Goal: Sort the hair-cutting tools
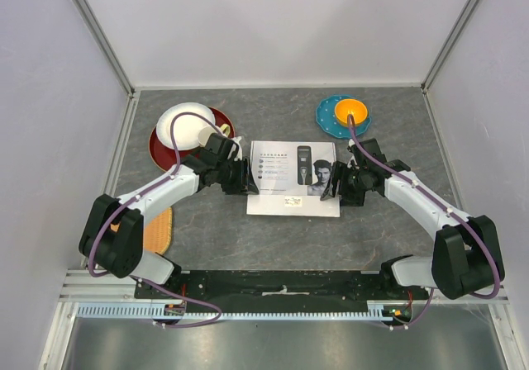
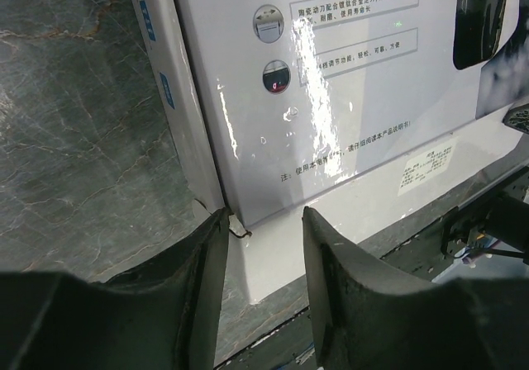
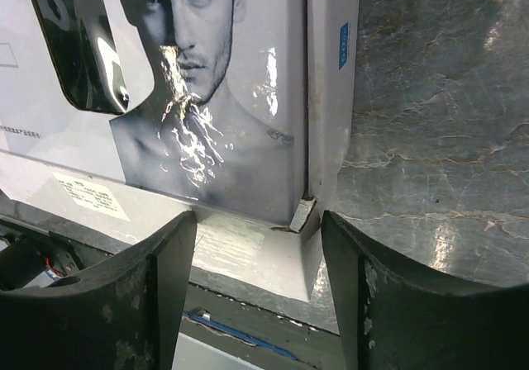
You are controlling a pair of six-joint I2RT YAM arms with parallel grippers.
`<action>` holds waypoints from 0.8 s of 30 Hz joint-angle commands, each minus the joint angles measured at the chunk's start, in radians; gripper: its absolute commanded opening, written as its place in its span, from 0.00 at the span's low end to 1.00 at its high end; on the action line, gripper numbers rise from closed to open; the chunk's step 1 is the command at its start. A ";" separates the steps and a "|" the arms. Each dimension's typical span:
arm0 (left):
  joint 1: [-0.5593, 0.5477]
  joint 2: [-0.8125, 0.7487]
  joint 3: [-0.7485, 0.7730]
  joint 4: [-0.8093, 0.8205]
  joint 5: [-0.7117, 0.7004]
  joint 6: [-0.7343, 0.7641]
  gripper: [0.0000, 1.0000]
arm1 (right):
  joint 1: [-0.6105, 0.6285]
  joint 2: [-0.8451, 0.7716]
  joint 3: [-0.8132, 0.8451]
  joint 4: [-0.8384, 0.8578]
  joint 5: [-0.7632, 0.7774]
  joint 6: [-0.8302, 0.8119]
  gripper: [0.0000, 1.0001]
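No clipper, combs or brush showed, only a clipper printed on the closed white cardboard box (image 1: 293,180) between my hands, so I judged them inside. My left gripper (image 2: 263,246) and right gripper (image 3: 258,238) stood open, each straddling a box corner, clamping nothing. Next came opening the lid — an even lift from both sides. Grey marbled table (image 1: 207,230) below, pale walls (image 1: 273,31) around.
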 commanded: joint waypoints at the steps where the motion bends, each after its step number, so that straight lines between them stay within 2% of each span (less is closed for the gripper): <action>1: -0.004 -0.003 0.035 -0.017 0.016 0.037 0.47 | 0.005 -0.025 0.010 -0.014 0.017 0.014 0.68; 6: -0.005 0.003 0.032 -0.016 0.019 0.037 0.45 | 0.004 -0.031 -0.001 -0.012 0.026 0.014 0.58; 10: -0.005 0.002 0.030 -0.011 0.034 0.035 0.40 | 0.004 -0.038 -0.004 -0.012 0.026 0.017 0.55; 15: -0.005 0.002 0.020 -0.002 0.059 0.027 0.38 | 0.004 -0.045 -0.006 -0.011 0.034 0.015 0.54; 24: -0.005 -0.012 0.006 -0.005 0.061 0.023 0.41 | 0.004 -0.055 0.005 -0.026 0.062 -0.005 0.57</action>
